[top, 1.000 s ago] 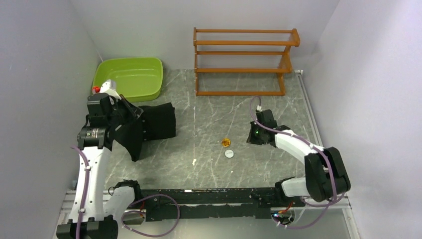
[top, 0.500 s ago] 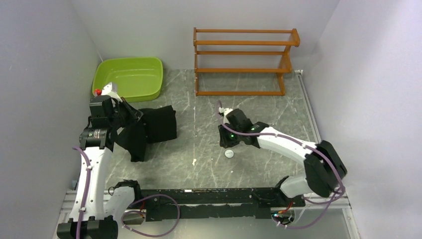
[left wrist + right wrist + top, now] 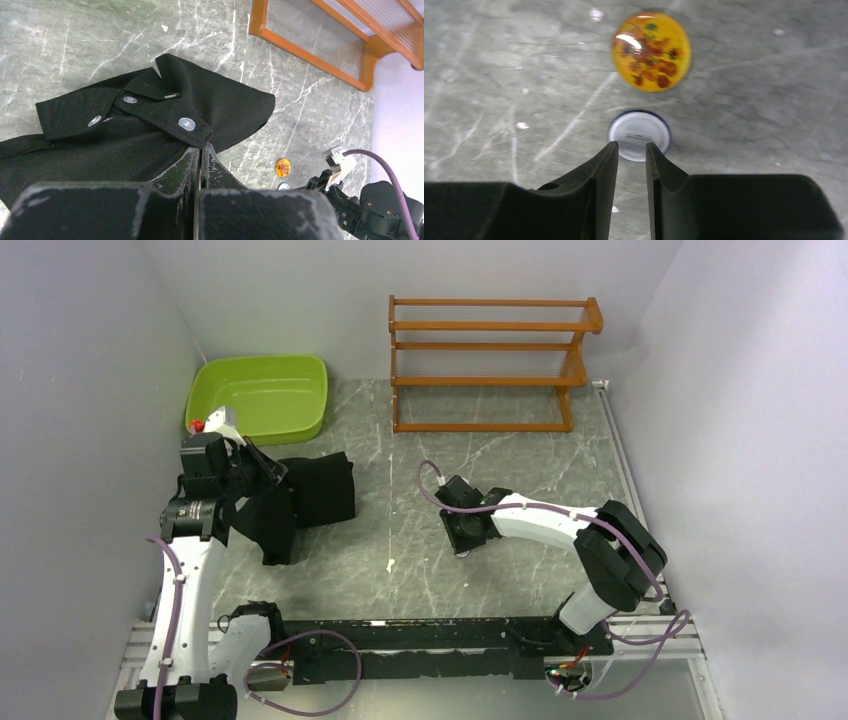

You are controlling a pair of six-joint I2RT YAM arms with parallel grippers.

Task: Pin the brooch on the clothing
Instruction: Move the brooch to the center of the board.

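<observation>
While the brooch (image 3: 651,51) lies loose on the grey marbled table (image 3: 420,430), well apart from the clothing (image 3: 150,125), nothing of the pinning itself can be counted as done — the amber badge is seen face up, with a small white disc (image 3: 639,134) rimmed in blue just beside it, and neither piece is held. Only the preparation is judged to be under way: the black shirt is bunched and raised at the left side of the table, a fold near the buttoned edge being pinched by the left gripper (image 3: 200,150), whose jaws are pressed together on the fabric with no gap to be seen. Over at the middle of the table the right gripper (image 3: 631,150) is held low above the two round pieces; its jaws are parted only narrowly, a slim gap being shown between the tips, and nothing is caught in that gap. The tips are set right at the near edge of the white disc, though whether the disc is actually touched cannot be told from the wrist view. The badge itself sits just beyond, clear of both tips. What is left, by this reckoning, is nearly everything — a piece has to be picked up, carried across to the shirt, and fastened through the cloth held ready on the left.
</observation>
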